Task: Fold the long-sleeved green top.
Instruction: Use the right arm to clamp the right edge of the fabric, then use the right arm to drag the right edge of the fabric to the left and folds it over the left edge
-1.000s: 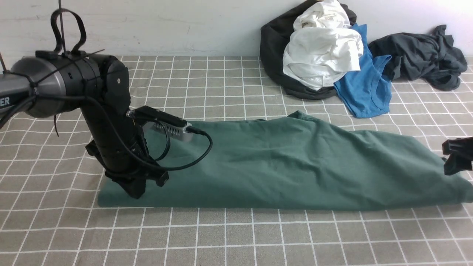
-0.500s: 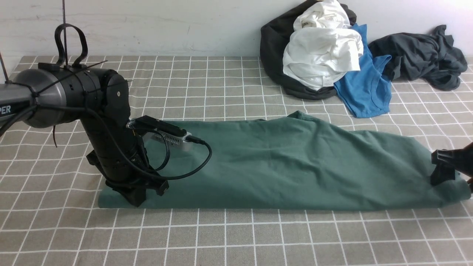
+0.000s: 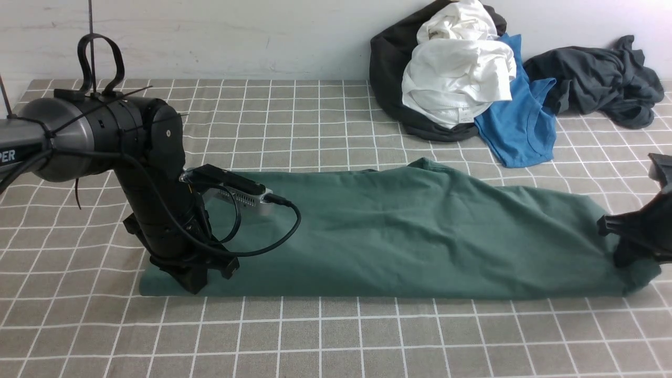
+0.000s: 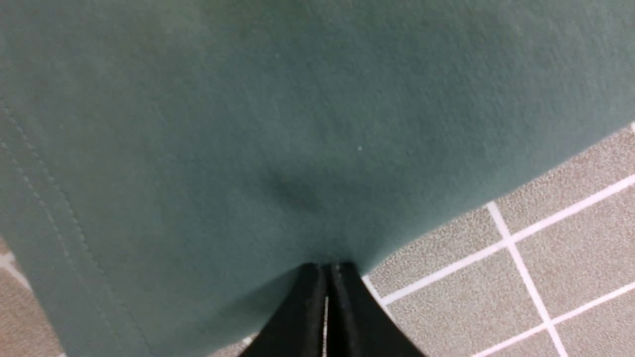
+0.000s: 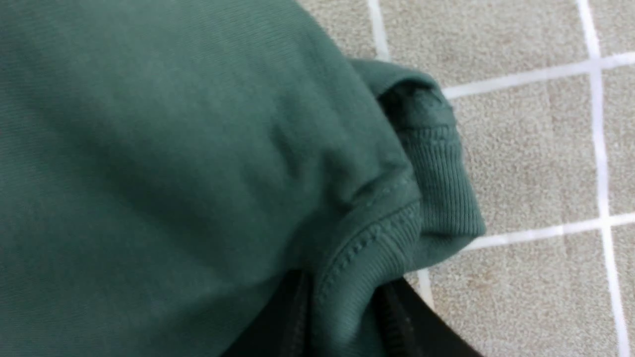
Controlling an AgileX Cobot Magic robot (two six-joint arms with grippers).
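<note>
Green top [image 3: 420,236] spans the bench [image 3: 315,341]; my left jaws rest shut on its left-edge end, my right jaws pinch its ribbed right end.

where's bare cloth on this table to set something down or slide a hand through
Freest: the wide strip of checked cloth on the robot's side of the green top. Also bare: the far-left stretch between the wall, the top and the clothes pile. Crowded: far right, where the pile, blue garment and grey garment lie close behind the top.

Grey-and-black left arm [image 3: 63,136], matte black left hand [image 3: 191,281] (looped black cable [image 3: 297,220])
</note>
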